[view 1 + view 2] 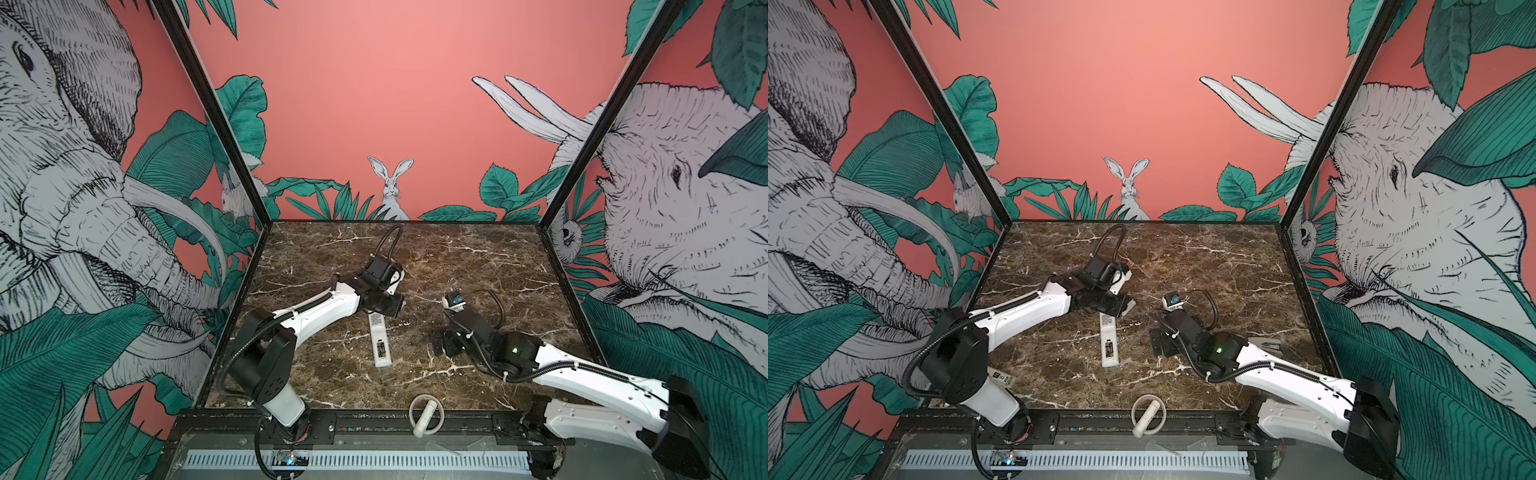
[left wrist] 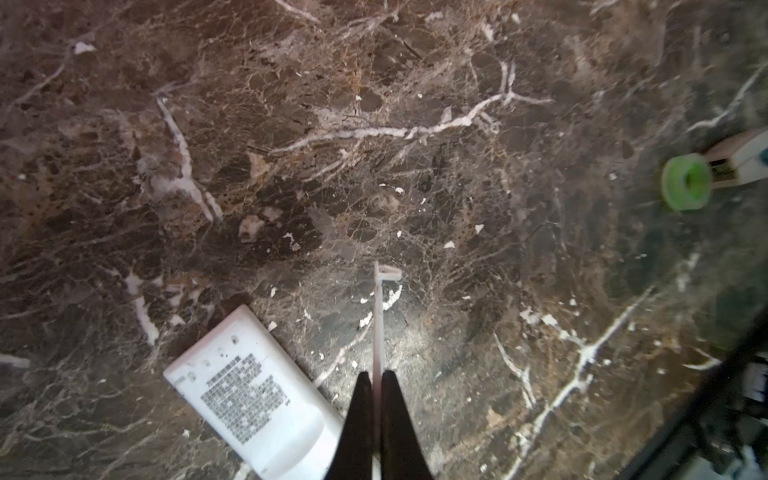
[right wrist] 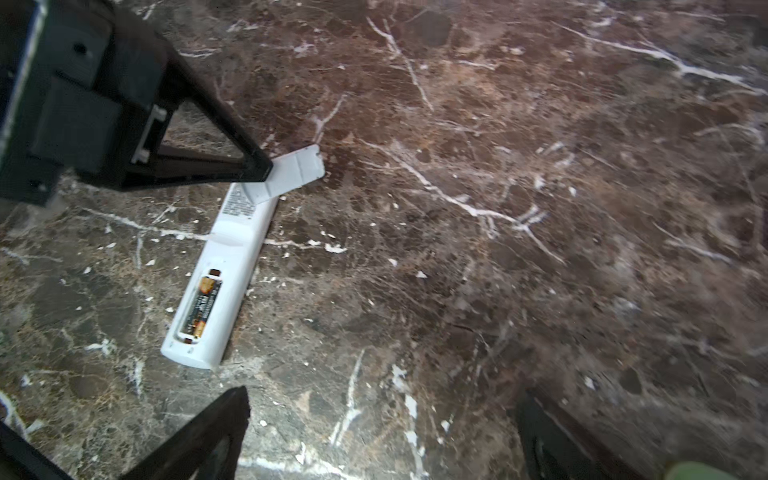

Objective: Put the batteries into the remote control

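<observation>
One slim white rectangular remote control (image 1: 380, 340) lies back-up on the marble tabletop (image 1: 457, 257), with dark yellow-marked batteries (image 3: 199, 307) in its open near bay. Left claw (image 2: 376, 374) pinches the thin white cover (image 3: 295, 170) over its far end; right claw (image 3: 382, 399) gapes empty. Best seat the cover flat, tabs first.

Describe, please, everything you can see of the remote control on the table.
The remote control is a slim white plastic bar lying flat, back up, on the marble table. Its battery bay is uncovered, with dark orange-marked batteries seated inside; a printed label sits near the other end. The left gripper, shut on the thin white cover, hangs over that end; contact cannot be told.
</observation>
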### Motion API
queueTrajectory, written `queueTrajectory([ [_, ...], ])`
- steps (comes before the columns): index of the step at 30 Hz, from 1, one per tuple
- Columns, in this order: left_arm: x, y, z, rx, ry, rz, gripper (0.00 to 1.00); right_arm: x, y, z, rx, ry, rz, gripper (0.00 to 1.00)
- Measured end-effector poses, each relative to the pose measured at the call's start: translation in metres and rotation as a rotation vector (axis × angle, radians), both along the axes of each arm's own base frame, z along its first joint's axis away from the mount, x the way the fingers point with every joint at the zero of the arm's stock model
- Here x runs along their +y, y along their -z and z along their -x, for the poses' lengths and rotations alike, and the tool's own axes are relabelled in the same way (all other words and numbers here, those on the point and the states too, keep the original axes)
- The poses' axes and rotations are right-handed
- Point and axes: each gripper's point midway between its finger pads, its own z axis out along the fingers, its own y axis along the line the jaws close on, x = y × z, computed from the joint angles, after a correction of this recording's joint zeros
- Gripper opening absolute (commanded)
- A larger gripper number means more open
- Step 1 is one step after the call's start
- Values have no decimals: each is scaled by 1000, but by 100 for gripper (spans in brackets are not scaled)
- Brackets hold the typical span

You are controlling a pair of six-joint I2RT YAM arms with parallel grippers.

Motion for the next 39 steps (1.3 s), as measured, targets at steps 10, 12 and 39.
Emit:
queueTrajectory([
  [10,-21,39,-9,-162,-12,-301,0,-62,5,21,-18,180,-110,99],
  [12,-25,43,-10,-193,-18,-343,0,-71,2,25,-21,208,-143,99],
  [39,-70,60,32,-243,56,-415,65,-137,5,33,-13,453,21,99],
])
